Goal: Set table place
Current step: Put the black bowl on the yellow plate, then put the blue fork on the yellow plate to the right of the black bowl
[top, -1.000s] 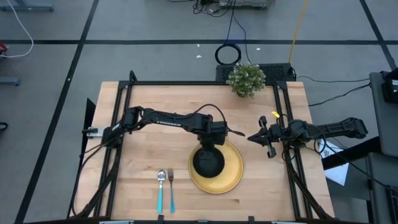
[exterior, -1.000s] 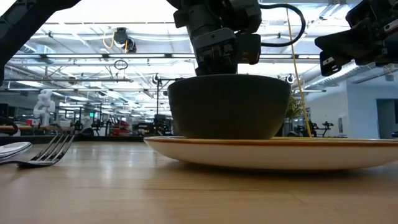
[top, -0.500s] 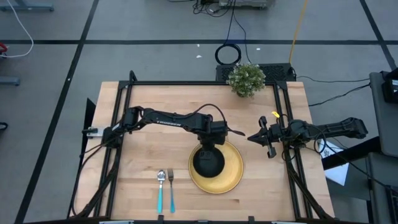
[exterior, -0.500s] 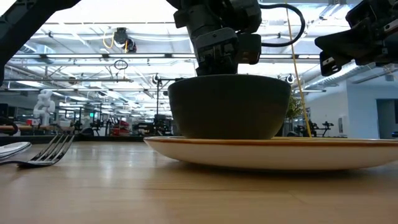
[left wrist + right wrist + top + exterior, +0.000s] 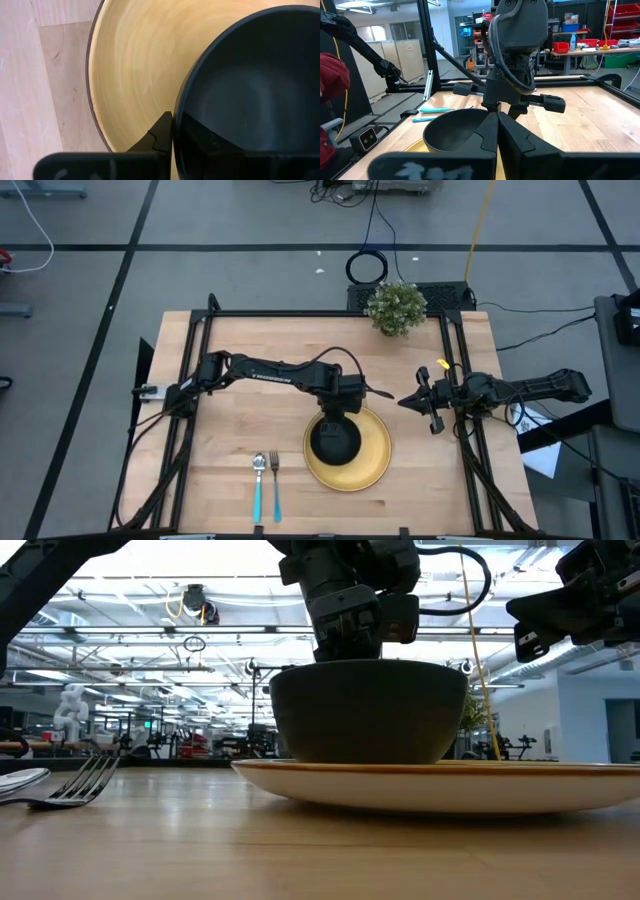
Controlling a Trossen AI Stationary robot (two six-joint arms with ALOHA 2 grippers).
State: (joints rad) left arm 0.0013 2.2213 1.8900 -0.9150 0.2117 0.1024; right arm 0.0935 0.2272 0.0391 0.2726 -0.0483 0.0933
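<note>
A round yellow plate (image 5: 375, 455) lies on the wooden table (image 5: 250, 345), near its front edge, right of middle. A black bowl (image 5: 335, 442) stands on the plate by its base, as the low view shows (image 5: 368, 710). A fork (image 5: 275, 485) and a spoon (image 5: 258, 485) with turquoise handles lie side by side left of the plate. My left gripper (image 5: 337, 417) is at the bowl's far rim, shut on it. My right gripper (image 5: 403, 401) hovers shut and empty near the table's right edge, above the table. My left gripper holds the bowl by its far rim (image 5: 176, 107), one finger inside the bowl (image 5: 197, 137) and one outside it (image 5: 161, 134). The fingers come from above, pointing down. The bowl stands upright with its base on the yellow plate (image 5: 130, 65).
A small green potted plant (image 5: 396, 307) stands at the table's far edge, right of middle. Black frame rails (image 5: 455, 370) run along the table's left, right and far sides. Bare wood lies between the plate and the far edge.
</note>
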